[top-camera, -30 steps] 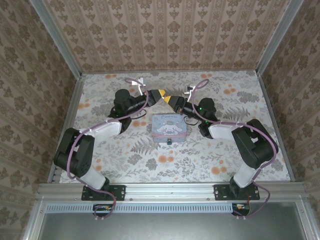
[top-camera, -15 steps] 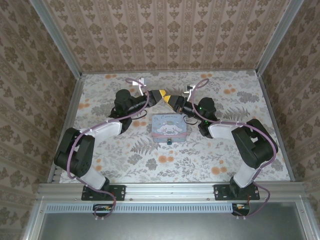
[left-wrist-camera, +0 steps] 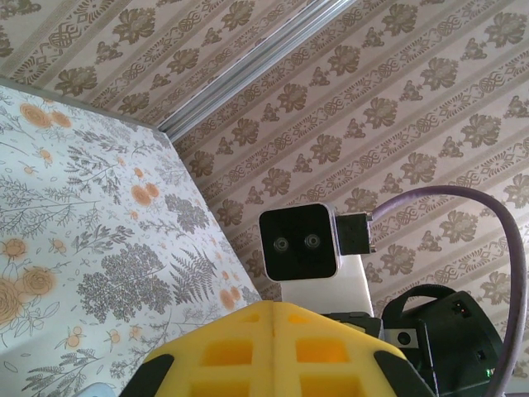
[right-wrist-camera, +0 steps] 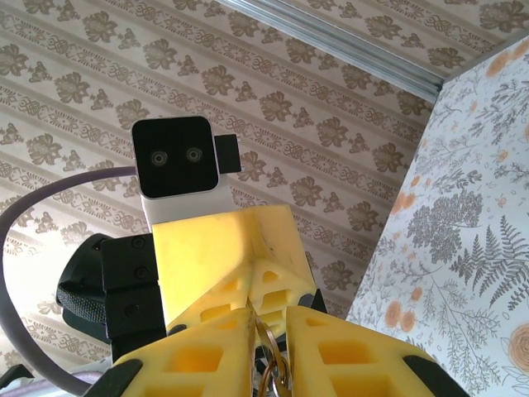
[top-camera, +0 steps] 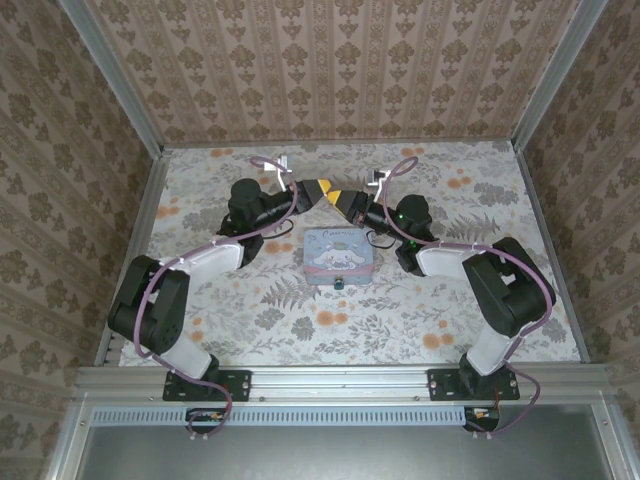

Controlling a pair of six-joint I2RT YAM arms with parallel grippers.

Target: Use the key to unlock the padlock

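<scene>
Floral table (top-camera: 300, 320) below: right jaws part open around the key (right-wrist-camera: 270, 364); left jaws pressed together (contents hidden).

**Key Cropped, Padlock a Mere Speck**

In the right wrist view, the thin brownish-gold metal key (right-wrist-camera: 271, 368) sits between the right claw's part-open fingers and runs off the bottom edge, so its blade is unseen. From above, the tiny dark metal padlock (top-camera: 340, 283) at the near side of the pastel-blue cartoon tin (top-camera: 338, 255) is too small to tell whether it is locked. The left claw (left-wrist-camera: 273, 310) is cut off by its own view's bottom edge.
</scene>
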